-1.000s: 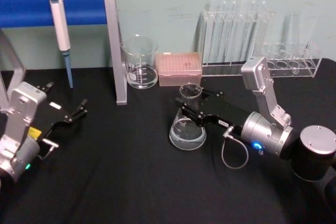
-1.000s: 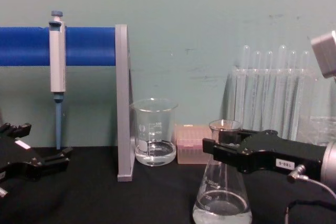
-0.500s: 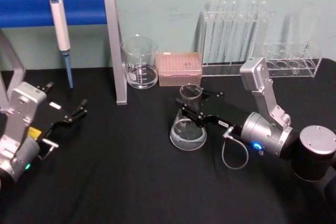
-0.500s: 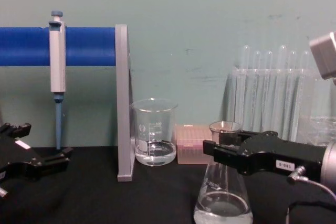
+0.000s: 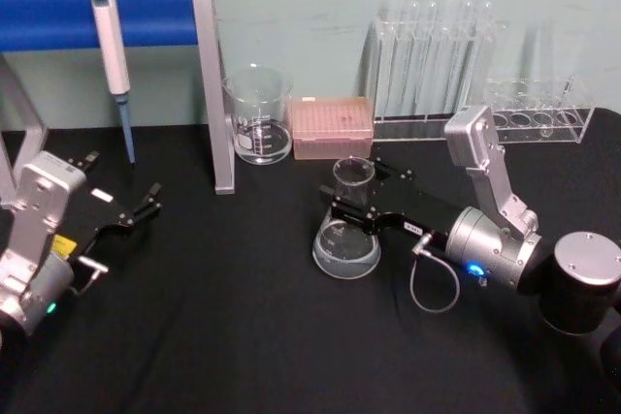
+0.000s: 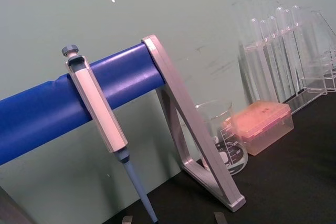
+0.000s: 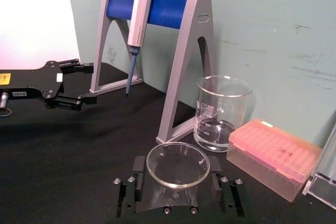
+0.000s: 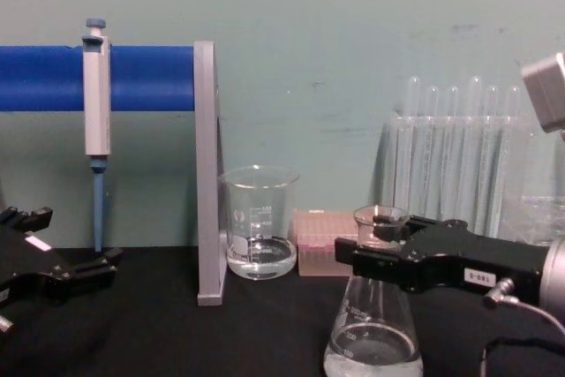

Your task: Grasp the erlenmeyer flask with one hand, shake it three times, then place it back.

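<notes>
Clearly we are in the releasing part of the job: our right tool (image 5: pixel 351 208), black and two-fingered with a small white label, on a silver-grey arm, is opening around the narrow neck of the clear glass conical flask (image 5: pixel 346 239). In the right wrist view the fingers (image 7: pixel 129 188) sit on either side of the round mouth of the flask (image 7: pixel 177 164), opened away from the glass. From the chest view the right tool (image 8: pixel 375 258) crosses the neck just under the rim, and the flask (image 8: pixel 372 335) stands upright with a little clear liquid pooled in its wide base.

The base rests on the black counter (image 5: pixel 233 327); in the head view it looks to be at counter level, in front of the pink plastic tip box (image 5: pixel 332 127) and near the straight-walled glass beaker (image 5: pixel 258 115).

Our left tool (image 5: pixel 136 212) is parked well apart on the left side of the counter, its thin black fingers spread and holding nothing.

As we judge it, the release is under way. How many of the three shakes are done the pictures cannot say; the liquid looks level and calm. Letting go fully and drawing the tool away remains.
</notes>
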